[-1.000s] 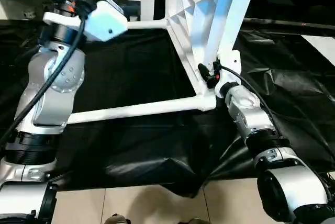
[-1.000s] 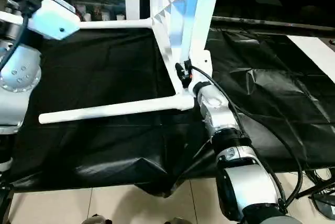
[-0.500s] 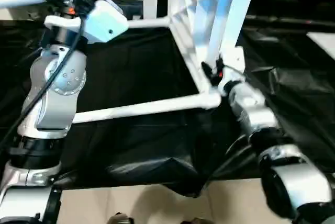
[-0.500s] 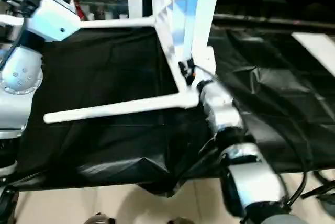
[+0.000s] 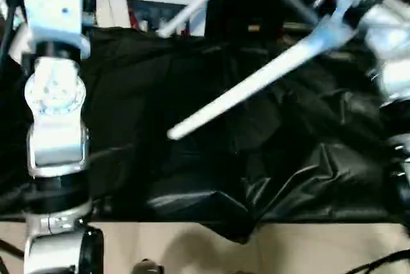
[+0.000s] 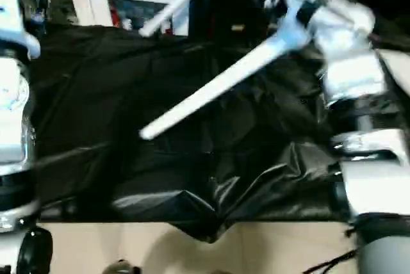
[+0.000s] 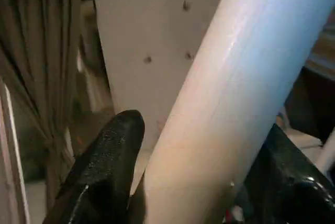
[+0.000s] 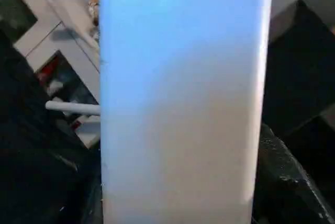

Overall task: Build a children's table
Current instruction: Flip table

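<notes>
Lifting the children's table [image 5: 256,82] off the black-draped desk [image 5: 192,159], legs fitted, held tilted in the air. Left pincer [image 7: 193,182] pinches a leg, right pincer [image 8: 178,203] the tabletop's edge. Next, I judge: turn it upright, set down.

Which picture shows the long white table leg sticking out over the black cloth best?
The left eye view: the table leg shows almost whole, slanting above the black cloth. The right eye view shows it much the same. The wrist views show close-ups: white tube in the left, a flat white panel in the right.
</notes>
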